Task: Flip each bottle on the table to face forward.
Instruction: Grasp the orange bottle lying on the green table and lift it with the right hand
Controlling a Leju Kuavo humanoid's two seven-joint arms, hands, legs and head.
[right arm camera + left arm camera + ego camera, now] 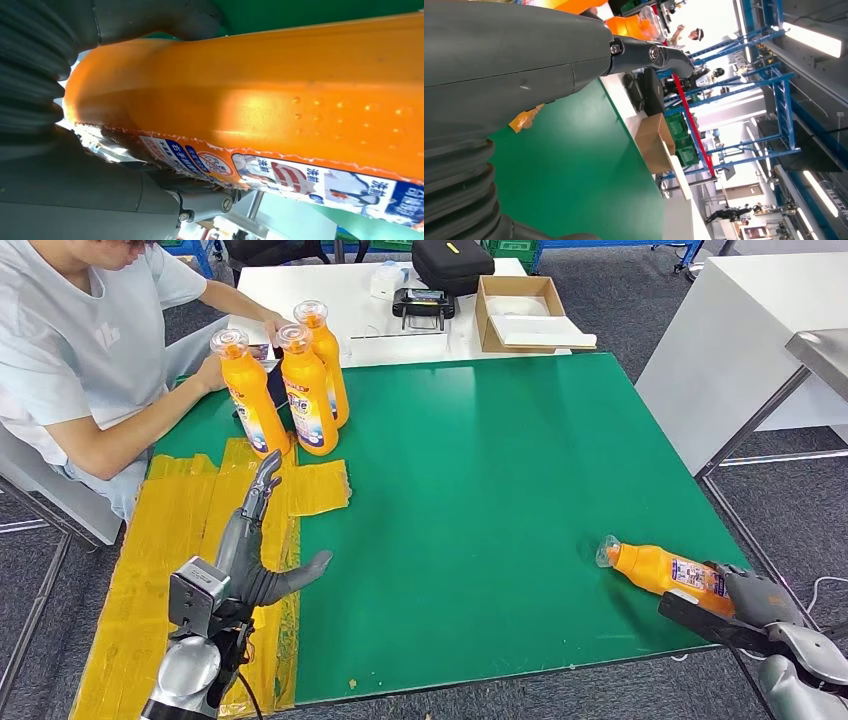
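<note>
4 orange bottles total: 3 upright (248,390) (306,390) (325,358) bunched at the green table's (480,490) far left corner, 1 lying down (662,571) near its right edge. 1 cardboard box (520,312), 1 black case (452,264), 1 person (90,350).

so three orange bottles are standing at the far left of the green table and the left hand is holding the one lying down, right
Not quite: the right hand holds the lying bottle, as the head view shows. The left hand holds nothing. The three standing bottles are at the far left of the green table.

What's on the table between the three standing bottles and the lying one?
Nothing: in the head view only bare green table separates the standing bottles from the lying bottle.
</note>
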